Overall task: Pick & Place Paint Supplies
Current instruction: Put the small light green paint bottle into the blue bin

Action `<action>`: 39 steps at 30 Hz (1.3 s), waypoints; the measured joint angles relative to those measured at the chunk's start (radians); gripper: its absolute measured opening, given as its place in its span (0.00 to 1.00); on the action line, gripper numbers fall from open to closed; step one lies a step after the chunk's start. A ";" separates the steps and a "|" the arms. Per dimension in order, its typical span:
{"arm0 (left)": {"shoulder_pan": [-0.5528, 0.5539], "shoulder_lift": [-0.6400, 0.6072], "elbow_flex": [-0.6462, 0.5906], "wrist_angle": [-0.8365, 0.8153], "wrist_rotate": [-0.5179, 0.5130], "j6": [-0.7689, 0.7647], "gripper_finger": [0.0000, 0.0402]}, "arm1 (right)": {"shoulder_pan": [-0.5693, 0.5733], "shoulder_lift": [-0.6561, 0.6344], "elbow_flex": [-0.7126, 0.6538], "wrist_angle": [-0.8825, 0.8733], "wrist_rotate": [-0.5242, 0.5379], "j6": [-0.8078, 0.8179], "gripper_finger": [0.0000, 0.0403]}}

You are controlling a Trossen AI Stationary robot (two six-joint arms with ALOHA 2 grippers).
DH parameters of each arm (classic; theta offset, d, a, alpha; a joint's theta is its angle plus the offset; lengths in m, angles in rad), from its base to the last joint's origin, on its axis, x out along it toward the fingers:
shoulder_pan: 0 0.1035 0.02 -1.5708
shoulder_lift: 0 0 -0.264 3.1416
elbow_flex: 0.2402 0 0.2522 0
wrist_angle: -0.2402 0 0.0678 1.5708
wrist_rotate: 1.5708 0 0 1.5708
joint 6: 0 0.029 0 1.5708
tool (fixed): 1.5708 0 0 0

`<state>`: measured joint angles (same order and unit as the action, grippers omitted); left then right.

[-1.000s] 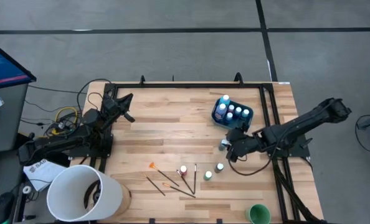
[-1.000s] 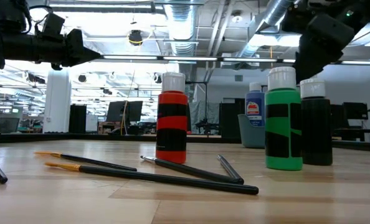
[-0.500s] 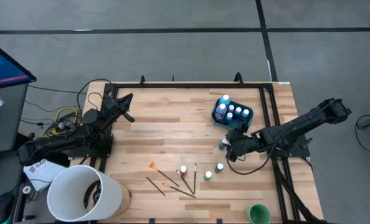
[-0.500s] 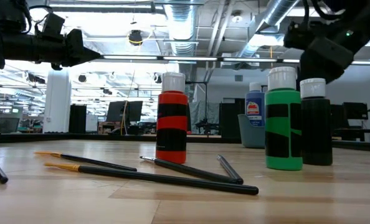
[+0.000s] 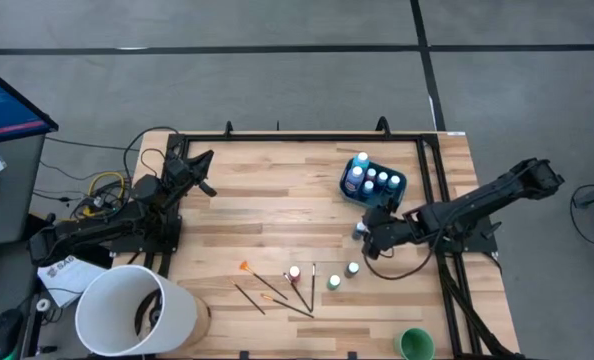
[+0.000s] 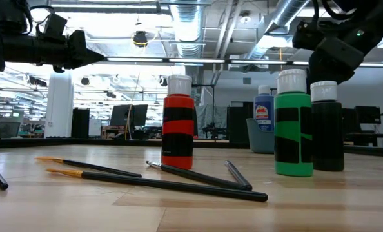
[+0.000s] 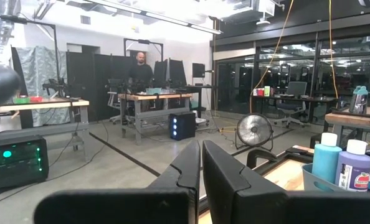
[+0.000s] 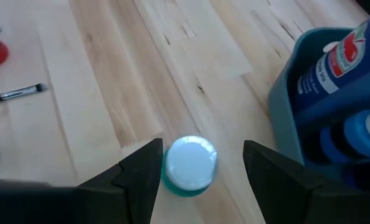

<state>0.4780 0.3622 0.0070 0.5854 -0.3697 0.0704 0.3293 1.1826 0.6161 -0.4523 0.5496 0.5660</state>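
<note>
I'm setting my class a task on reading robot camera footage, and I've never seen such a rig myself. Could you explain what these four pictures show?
These are two dark robot arms at a wooden table, each ending in a two-finger gripper. One picture looks straight down, one looks level across the tabletop, and two come from cameras on the arms' wrists.

On the table lie thin brushes and three small white-capped bottles: red, green and dark. A blue tub already holds several bottles.

The right gripper is at work: its fingers are open, one on either side of a small teal bottle beside the tub, not yet gripping it. The left gripper waits, shut and empty, at the table's far left. A white bucket stands at the near left corner.
</note>
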 joint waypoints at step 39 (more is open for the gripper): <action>0.000 0.000 0.000 0.000 0.000 0.000 0.02 | -0.038 0.002 -0.056 0.068 -0.028 -0.002 0.27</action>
<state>0.4782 0.3618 0.0068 0.5854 -0.3698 0.0706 0.2912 1.1843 0.5598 -0.3843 0.5214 0.5642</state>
